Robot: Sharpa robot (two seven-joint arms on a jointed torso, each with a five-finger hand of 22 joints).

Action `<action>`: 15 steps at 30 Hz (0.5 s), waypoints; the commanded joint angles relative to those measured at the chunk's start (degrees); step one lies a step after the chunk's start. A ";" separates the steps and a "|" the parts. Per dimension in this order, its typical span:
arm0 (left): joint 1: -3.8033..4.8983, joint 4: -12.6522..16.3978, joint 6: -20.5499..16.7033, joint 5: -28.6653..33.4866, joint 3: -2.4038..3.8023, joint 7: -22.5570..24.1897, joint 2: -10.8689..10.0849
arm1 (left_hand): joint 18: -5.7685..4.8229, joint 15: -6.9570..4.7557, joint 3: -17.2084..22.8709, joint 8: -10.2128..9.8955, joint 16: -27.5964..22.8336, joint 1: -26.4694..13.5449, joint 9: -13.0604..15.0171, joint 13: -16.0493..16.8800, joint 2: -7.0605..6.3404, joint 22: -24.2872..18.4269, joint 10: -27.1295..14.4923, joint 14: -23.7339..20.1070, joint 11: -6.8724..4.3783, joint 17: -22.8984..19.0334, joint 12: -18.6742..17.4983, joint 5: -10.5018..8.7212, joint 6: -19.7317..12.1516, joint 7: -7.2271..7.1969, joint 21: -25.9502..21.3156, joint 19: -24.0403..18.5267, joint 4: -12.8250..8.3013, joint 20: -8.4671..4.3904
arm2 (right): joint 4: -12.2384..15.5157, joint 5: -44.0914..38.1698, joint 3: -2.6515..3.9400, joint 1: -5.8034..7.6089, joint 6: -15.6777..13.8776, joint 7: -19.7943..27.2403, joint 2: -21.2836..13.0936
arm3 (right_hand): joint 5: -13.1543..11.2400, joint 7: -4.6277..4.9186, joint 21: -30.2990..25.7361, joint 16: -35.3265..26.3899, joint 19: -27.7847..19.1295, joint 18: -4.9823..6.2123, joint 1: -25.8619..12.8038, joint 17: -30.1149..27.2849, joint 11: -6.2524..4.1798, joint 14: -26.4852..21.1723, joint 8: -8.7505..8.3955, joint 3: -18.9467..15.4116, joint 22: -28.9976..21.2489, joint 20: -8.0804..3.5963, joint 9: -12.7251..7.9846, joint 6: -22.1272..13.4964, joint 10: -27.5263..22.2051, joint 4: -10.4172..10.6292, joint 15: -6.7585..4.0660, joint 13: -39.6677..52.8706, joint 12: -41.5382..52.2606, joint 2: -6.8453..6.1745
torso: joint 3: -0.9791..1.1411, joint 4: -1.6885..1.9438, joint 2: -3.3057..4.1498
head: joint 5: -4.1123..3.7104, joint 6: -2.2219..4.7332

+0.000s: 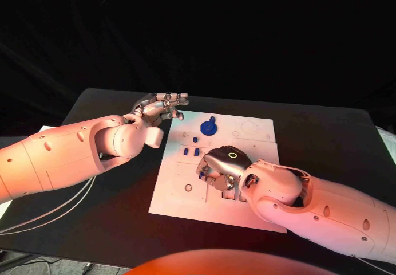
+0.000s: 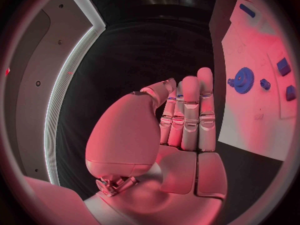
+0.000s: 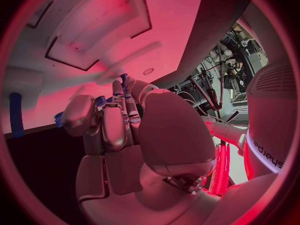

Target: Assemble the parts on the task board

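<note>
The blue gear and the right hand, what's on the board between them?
In the head view, small blue parts stand on the task board between the blue gear and the right hand; otherwise bare white board.

I see 2 bulky white arms with smooth rounded shells and small dark screw holes. Thin pale cables loop beneath the left arm (image 1: 58,157). Each ends in a silver segmented hand: left hand (image 1: 161,106), right hand (image 1: 221,166), which carries a small lit ring.
</note>
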 commanded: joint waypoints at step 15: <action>0.01 -0.17 1.18 -0.05 0.04 0.16 0.32 | 0.64 0.03 -0.04 0.32 -0.38 0.62 -0.09 0.09 0.05 -0.10 -0.53 -0.39 0.15 -0.13 0.36 -0.11 -0.36 0.05 -0.30 -0.10 -0.53 0.14 | -0.20 0.48 -0.14 -0.08 -1.66 -0.60 0.08 | 0.16 1.30 -2.58 -1.97 -1.41 0.91 -3.18 -2.94 1.73 1.44 -0.39 -3.45 -3.87 1.50 -1.70 -7.05 -8.64 0.48 1.72 -0.21 0.13 -1.73 | 0.06 -0.02 0.03 | -0.22 0.01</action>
